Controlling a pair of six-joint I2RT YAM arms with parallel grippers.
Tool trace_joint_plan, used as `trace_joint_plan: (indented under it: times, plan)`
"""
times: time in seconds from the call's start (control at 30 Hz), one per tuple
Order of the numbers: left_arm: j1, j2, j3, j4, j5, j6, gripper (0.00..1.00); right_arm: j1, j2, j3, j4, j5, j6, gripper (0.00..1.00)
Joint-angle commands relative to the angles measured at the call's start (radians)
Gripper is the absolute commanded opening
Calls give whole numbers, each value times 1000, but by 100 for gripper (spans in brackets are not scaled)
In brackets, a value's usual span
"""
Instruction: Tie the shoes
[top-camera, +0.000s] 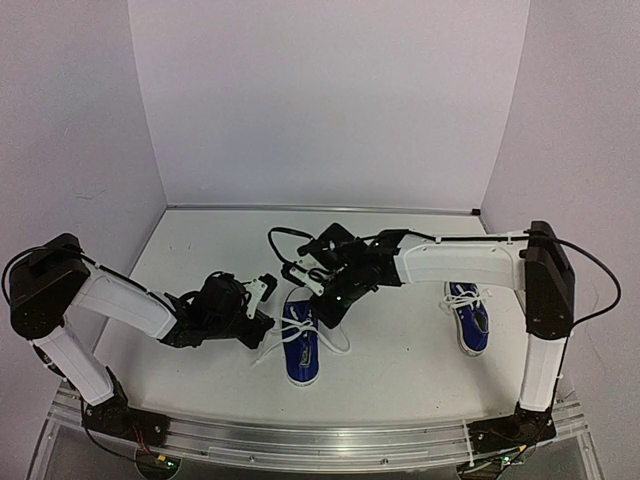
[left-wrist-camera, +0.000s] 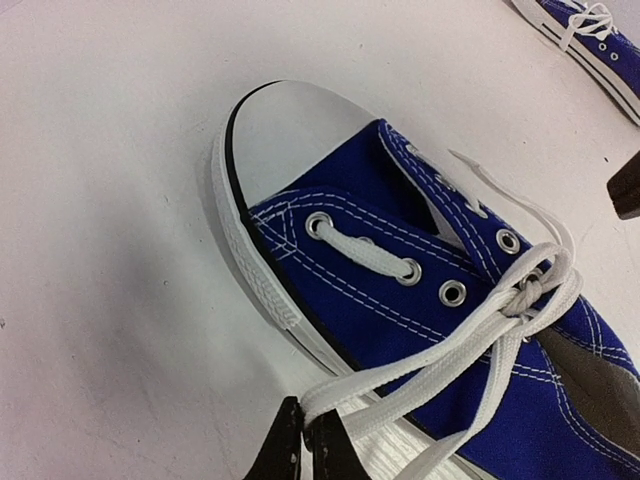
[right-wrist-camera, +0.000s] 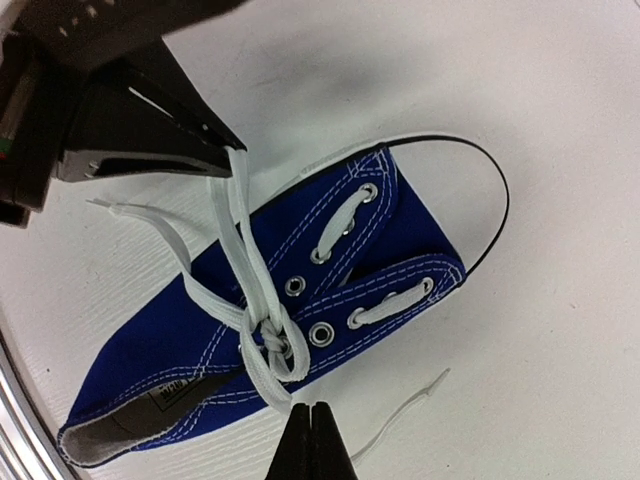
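Cut-off shoes
Past the left claw (left-wrist-camera: 305, 425), the near shoe (left-wrist-camera: 380, 300) loses its heel off the edge; the far shoe (left-wrist-camera: 595, 35) too.

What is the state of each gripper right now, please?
Left gripper: closed, pinching a white lace.
Right gripper: closed; whether it grips the lace cannot be told.

Bright, even, diffuse overhead light with a faint lavender cast; shadows on the counter (top-camera: 400, 370) are pale and soft-edged. Left wrist view is sharp ahead of the left hand (left-wrist-camera: 305, 440), with the white toe cap (left-wrist-camera: 290, 135) and lace (left-wrist-camera: 420, 368) near clipping. Right wrist view: the left hand, up-left of the right hand (right-wrist-camera: 312, 435), is blurred, and the counter edge at lower left bows slightly.
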Motion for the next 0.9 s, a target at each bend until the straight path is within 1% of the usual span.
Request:
trace_joint_plan:
  times: [0.0, 0.07, 0.17, 0.27, 0.57, 0.77, 0.87]
  plan:
    - [0, 2, 34, 14, 15, 13, 6, -15, -10, 30, 35, -47, 27, 4]
    - [0, 1, 33, 15, 15, 12, 6, -15, 18, 56, 33, -60, 28, 13]
    - [0, -6, 31, 14, 15, 12, 6, -14, 57, 96, 17, -74, 21, 19]
    - [0, -9, 28, 14, 13, 13, 6, -15, 90, 123, 1, -90, 11, 23]
    - [0, -3, 28, 21, 13, 11, 6, -15, 144, 145, -32, -99, -28, 22]
    - [0, 2, 28, 23, 15, 10, 6, -14, 144, 128, -50, -92, -53, 15]
    - [0, 5, 28, 26, 15, 8, 6, -9, 132, 117, -59, -86, -68, 15]
